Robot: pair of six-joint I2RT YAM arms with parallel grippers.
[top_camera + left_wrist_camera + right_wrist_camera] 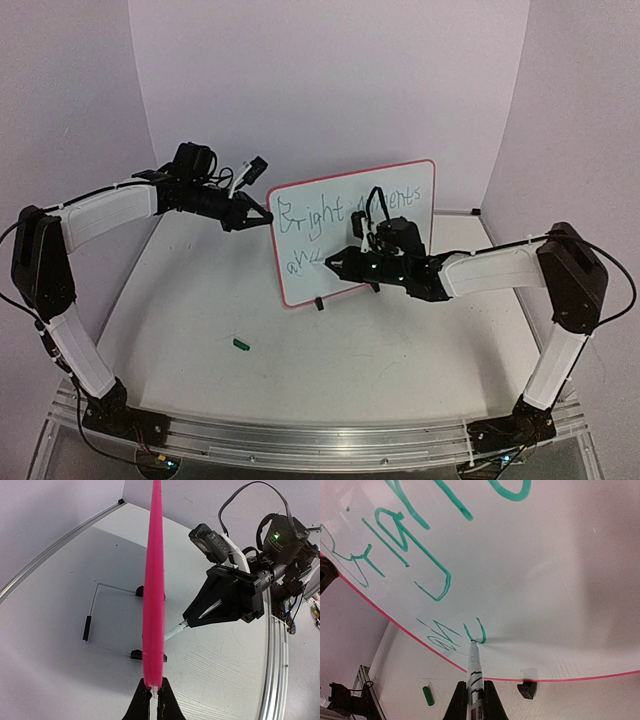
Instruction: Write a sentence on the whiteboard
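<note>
The table [200, 310] carried the whiteboard [318, 245] upright near its middle, toward the far side, standing on 2 black clip feet [527, 690] with its written face turned to the near right. The task looked partly done: a top row in green read "Bright" and then a second word, half hidden behind the right arm, while a lower row had only a few strokes at its left end, so most of that row remained blank and the sentence seemed unfinished. The left gripper [152, 694] had its jaws pinched together on the board's pink rim at the left edge, apparently steadying it. The right gripper [475, 702] had its jaws clamped on a marker [474, 667], whose tip touched the board at the end of the newest lower stroke. A small green cap [240, 344] lay on the table, near and left of the board, well apart from both grippers.
</note>
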